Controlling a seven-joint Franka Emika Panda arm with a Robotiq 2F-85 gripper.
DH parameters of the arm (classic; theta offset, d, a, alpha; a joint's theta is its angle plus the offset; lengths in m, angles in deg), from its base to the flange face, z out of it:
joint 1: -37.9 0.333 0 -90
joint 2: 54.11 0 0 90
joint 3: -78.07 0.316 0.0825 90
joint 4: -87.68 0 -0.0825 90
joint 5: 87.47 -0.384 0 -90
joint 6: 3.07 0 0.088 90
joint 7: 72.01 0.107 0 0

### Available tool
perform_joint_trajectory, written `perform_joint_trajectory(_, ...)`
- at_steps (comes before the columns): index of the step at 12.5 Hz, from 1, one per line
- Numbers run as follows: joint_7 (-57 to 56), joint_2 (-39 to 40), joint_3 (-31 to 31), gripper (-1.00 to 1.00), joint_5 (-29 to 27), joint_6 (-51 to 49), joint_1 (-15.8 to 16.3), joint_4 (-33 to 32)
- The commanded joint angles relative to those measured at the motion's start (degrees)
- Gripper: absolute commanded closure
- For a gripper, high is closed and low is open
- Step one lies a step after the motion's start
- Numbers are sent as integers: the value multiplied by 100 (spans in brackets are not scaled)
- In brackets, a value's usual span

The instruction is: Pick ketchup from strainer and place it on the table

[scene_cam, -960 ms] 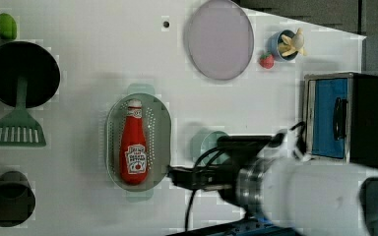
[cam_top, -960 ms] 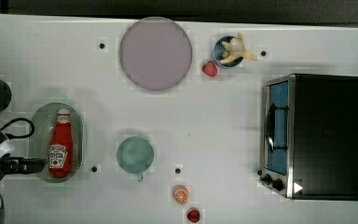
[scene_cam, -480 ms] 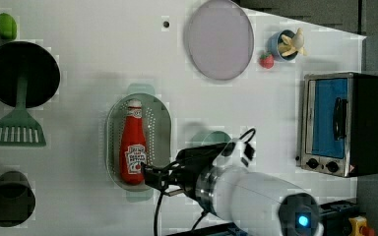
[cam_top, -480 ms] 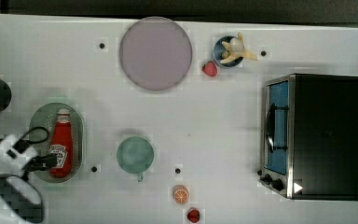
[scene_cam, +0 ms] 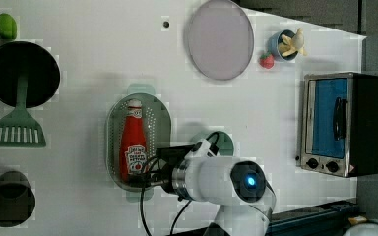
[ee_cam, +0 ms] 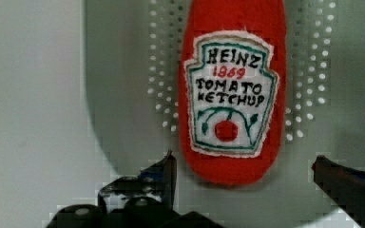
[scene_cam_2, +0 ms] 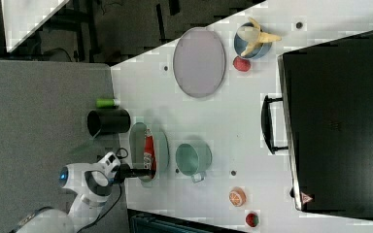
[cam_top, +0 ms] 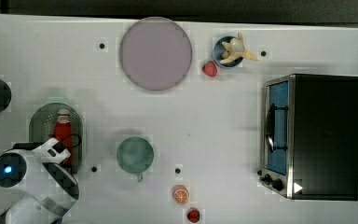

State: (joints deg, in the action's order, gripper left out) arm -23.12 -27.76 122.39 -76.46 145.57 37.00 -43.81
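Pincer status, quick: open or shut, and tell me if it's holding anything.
Pincer: open, holding nothing; its fingers stand on either side of the bottom end of the ketchup bottle, which lies in the strainer.

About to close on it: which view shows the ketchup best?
The wrist view: the ketchup lies close up, label readable, between the open gripper fingers. The left view shows most of the bottle in the strainer; top and right views show it partly hidden by the arm.

ketchup (ee_cam: 233,95) – soft felt-like red cloth, stitched label; strainer (ee_cam: 123,95) – matt perforated plastic; table (cam_top: 214,121) – smooth matt white.
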Motion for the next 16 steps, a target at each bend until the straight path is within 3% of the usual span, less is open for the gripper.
perform_joint_trajectory(1, 787, 70, -79, -100, 376, 394, 77, 148)
perform_joint_trajectory(6, 1175, 505, -527, -100, 997, 602, 389, 294)
perform_joint_trajectory(7, 1176, 574, -623, -91, 1004, 603, 480, 352)
perform_joint_trajectory(10, 1212, 713, -795, -23, 1004, 666, 693, 510)
perform_joint_trajectory(16, 1212, -147, -500, -22, 816, 379, 542, 348)
